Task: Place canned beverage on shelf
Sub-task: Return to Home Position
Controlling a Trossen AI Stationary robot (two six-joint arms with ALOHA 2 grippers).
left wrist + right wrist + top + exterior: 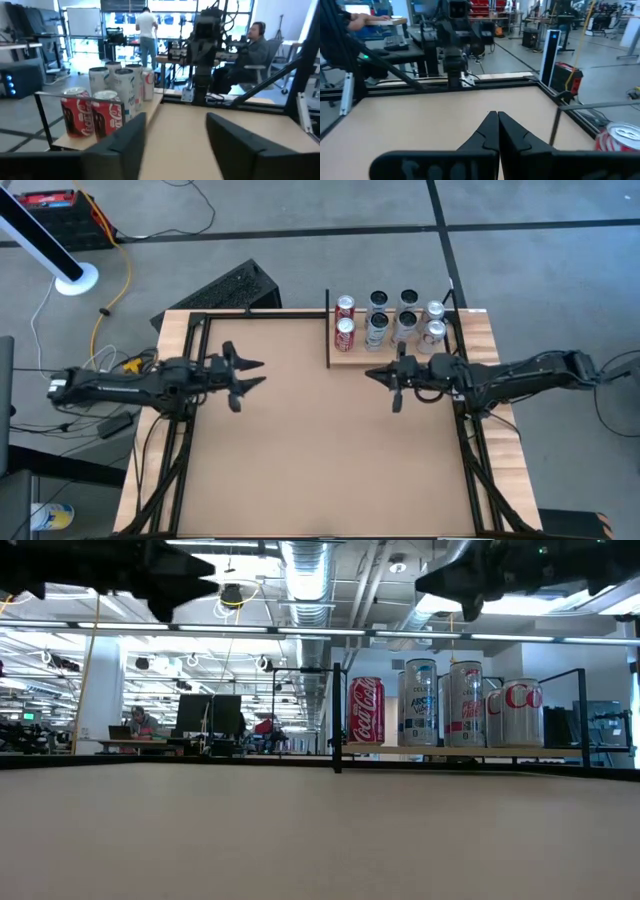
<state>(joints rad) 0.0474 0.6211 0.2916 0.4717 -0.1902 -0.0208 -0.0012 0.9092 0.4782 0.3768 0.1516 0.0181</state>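
The shelf, a pale wood board with a black upright bar on its left short edge, lies at the table's far right. On it stand two red cans and several silver cans, all upright on their bases. The low view shows them in a row, a red can beside silver cans. My left gripper hovers open over the table's left part, nothing between its fingers. My right gripper is shut and empty, just in front of the shelf's near edge, pointing toward the left arm.
Bare tabletop lies between and in front of both arms. Black frame rails run along the table's sides. A black keyboard-like object and a white stand base sit on the floor beyond. People sit and stand in the room behind.
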